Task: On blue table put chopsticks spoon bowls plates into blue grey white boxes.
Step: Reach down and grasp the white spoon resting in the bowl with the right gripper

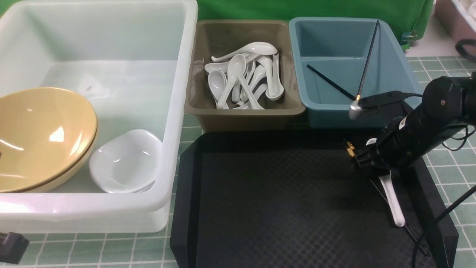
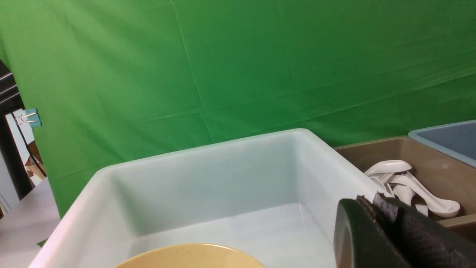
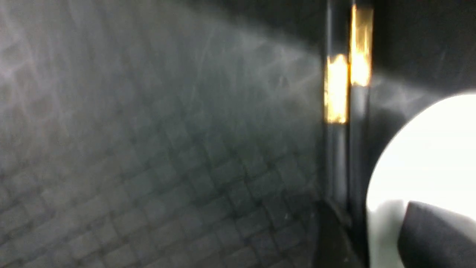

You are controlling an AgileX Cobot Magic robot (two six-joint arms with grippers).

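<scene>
Front view puts the sorting close to its end. The white box [image 1: 178, 111] on the left holds a yellow bowl [image 1: 41, 137] and small white dishes [image 1: 124, 160]. The grey box [image 1: 245, 111] in the middle carries a heap of white spoons [image 1: 241, 78], and two black chopsticks [image 1: 366, 63] lean inside the blue box [image 1: 334, 37]. On the black tray [image 1: 279, 197] only two things are left, by its right edge: one white spoon [image 1: 394, 201] and a pair of gold-tipped chopsticks [image 1: 412, 232] lying just beside it.

The right hand [image 1: 366, 160] is down on the tray at the far end of these last pieces. Its wrist view is blurred and shows two fingers, one on each side of the spoon's neck, but whether it is spread or pinching cannot be told. The left hand [image 2: 375, 230] is pressed together on nothing, parked near the white box.

By the look of it, the spoon goes to the grey box and the chopsticks to the blue one, and then the job is done.
</scene>
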